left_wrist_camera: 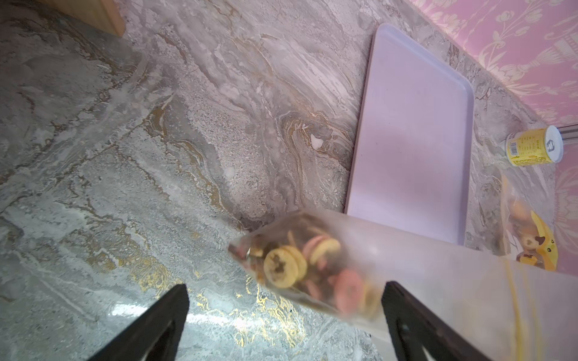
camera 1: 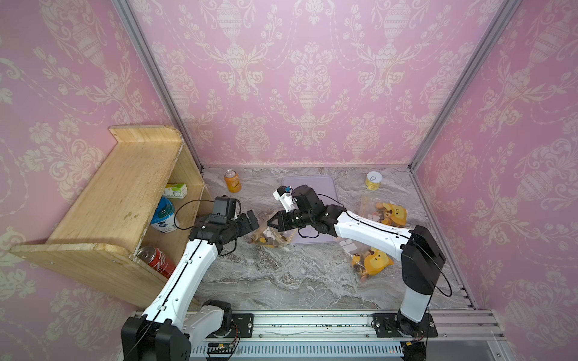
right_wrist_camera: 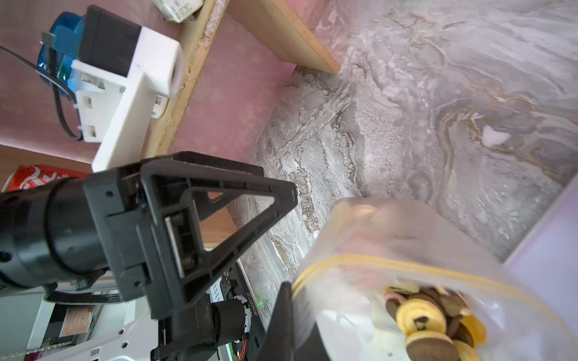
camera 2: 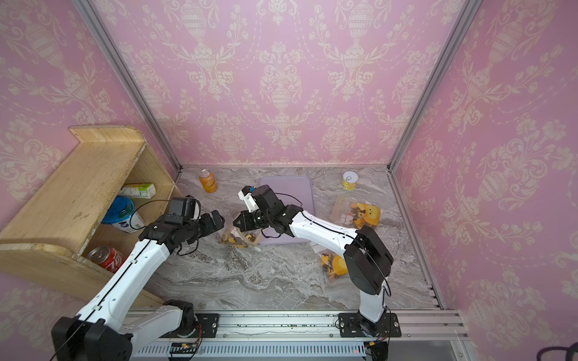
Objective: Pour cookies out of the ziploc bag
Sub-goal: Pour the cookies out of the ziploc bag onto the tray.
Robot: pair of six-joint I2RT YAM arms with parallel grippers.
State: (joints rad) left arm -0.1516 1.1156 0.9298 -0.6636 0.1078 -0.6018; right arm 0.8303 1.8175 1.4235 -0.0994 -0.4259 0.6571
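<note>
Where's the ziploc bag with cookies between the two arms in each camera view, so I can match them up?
Top view: ziploc bag mid-table, just under the right hand, by the tray's near corner.
Top view: same spot, tray beside it.
Left wrist: just past the open left hand, covering the tray's corner.
Right wrist: close up, yellow zip strip showing, tray edge behind.
Shared landmark: the lavender tray.

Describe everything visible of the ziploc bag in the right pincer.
The ziploc bag is clear soft plastic with a yellow zip strip, pinched near that strip by the shut right pincer. Cookies, tan, pink and dark brown, bunch in its lower end. It is beside the lilac tray's edge; the open left pincer is close by, not gripping.
</note>
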